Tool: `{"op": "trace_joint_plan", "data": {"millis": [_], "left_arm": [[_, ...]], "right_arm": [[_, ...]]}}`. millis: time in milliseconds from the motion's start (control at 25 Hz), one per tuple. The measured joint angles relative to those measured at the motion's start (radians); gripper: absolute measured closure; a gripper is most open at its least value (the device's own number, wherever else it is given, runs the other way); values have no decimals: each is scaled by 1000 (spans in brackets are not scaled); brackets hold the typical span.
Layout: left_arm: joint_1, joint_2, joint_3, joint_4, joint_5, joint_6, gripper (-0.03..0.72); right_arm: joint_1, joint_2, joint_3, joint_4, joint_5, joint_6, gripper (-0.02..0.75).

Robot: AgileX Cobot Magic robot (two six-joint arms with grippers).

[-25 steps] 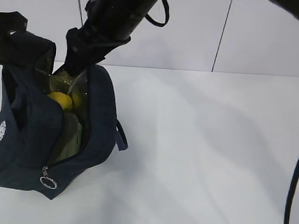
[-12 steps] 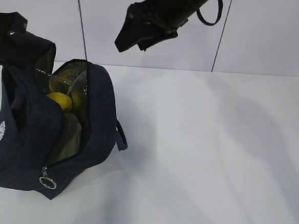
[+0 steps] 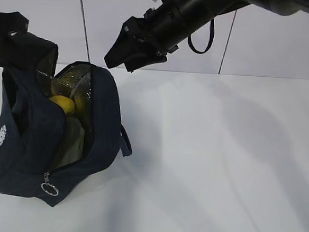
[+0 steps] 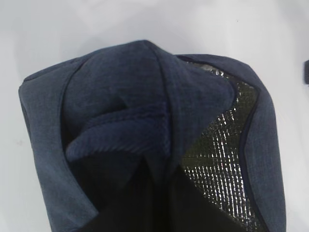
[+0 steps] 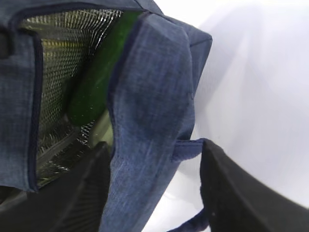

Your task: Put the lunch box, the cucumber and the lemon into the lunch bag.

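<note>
Exterior view: lunch bag stood on the white table, mouth open, silvery lining showing. Lemon sat inside near the top; pale lid of the lunch box showed below it. Metal ring pull hung at the lower front corner. Right gripper hung in the air above and right of the bag's mouth, clear of the fabric, nothing between its fingers. Left arm sat at the bag's upper left edge.

Left wrist view: bunched navy fabric filled the frame, drawn up toward the camera; left gripper closed tight, itself hidden.

Right wrist view: jaws spread, empty. Cucumber leaned against the lining inside the bag.
</note>
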Motion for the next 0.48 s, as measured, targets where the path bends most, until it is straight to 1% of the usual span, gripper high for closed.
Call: {"op": "trace_joint_plan", "data": {"millis": [160,400,480], "left_arm": [[0,0,0,-4,-2,5,694],[0,0,0,-5,-6,7,694],[0,0,0,-5,-6,7,694]], "right_arm": [[0,24,21,23,-8,-13,288],[0,60,43,53,-13,-40,312],[0,67,44,76,-15,-51,341]]}}
